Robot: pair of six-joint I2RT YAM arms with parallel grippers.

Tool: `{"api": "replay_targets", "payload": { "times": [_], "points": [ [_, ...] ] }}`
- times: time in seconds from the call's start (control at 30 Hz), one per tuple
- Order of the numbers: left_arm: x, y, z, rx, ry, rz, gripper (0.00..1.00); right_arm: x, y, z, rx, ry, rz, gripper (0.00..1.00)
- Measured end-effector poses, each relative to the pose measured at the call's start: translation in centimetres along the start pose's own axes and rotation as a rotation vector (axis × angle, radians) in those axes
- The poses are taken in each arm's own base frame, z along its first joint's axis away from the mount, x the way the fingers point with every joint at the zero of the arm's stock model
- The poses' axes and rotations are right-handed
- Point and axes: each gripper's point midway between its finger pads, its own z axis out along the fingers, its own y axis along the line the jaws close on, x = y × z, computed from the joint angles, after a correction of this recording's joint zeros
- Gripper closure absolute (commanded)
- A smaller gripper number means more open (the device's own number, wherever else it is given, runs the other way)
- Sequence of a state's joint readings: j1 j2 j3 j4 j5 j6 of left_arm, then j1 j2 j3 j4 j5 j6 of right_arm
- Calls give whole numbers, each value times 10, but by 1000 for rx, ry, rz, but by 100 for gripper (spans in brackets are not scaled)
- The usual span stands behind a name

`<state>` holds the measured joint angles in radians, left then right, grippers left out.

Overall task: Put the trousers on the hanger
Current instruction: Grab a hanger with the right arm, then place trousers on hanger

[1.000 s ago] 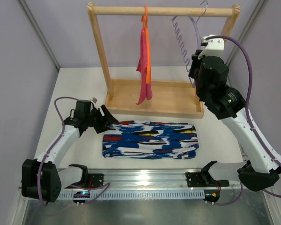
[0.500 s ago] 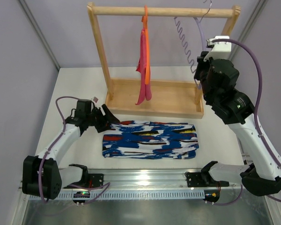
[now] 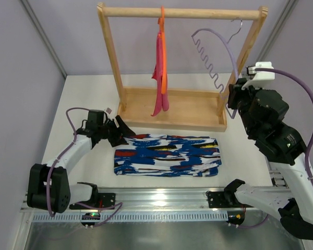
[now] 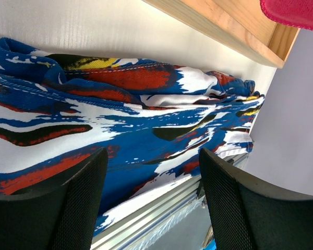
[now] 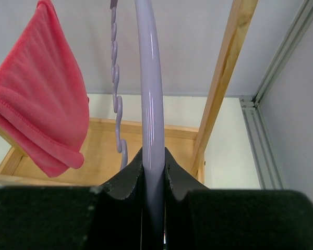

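Table (image 3: 88, 91): white. Both arm bases sit at its near edge.

Rack (image 3: 112, 62): wooden frame at the far side, top rail (image 3: 182, 11) over a shallow tray (image 3: 172, 124). The tray has only the tail of the pink cloth (image 3: 160, 78) hanging down over it from the orange hanger (image 3: 164, 49). Cannot tell whether the cloth touches the tray floor.

Trousers (image 3: 167, 155): folded into a flat rectangle on the table between rack and arm bases, just in front of the tray. Lying flat, the near folds are easy for a low approach to reach.

Hanger (image 5: 149, 83): tilted at the rack's right end. Its hook appears to hang below the rail, not over it. Judgement: it is carried free so the bar can meet the cloth.

Right gripper (image 5: 154, 162): clamped on the hanger's smooth lilac arm.

Left gripper (image 4: 152, 161): jaws apart, empty, low at the trousers' left end with cloth visible between the fingers. Likely positioned for a pinch.
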<state>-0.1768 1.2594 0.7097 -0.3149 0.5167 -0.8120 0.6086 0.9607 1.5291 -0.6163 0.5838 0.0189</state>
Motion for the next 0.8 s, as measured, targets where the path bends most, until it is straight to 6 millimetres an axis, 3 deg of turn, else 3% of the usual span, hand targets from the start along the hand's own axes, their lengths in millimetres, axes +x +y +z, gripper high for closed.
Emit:
{"api": "replay_targets", "payload": {
  "times": [0.13, 0.2, 0.3, 0.47, 0.6, 0.8],
  "points": [
    [0, -1, 0, 5, 1, 8, 30, 41, 8, -7, -57, 83, 18, 96],
    [0, -4, -2, 15, 2, 16, 32, 78, 15, -11, -92, 143, 55, 96],
    [0, -12, -6, 47, 1, 52, 32, 149, 22, -19, -108, 279, 100, 96],
    [5, -45, -23, 140, -25, 145, 31, 245, 29, -36, -103, 476, 133, 96],
    [13, -72, -30, 222, -32, 199, 31, 285, 43, -49, -146, 542, 117, 96],
    [30, -99, -24, 315, 3, 226, 31, 312, 84, -69, -275, 576, 134, 92]
  ]
}}
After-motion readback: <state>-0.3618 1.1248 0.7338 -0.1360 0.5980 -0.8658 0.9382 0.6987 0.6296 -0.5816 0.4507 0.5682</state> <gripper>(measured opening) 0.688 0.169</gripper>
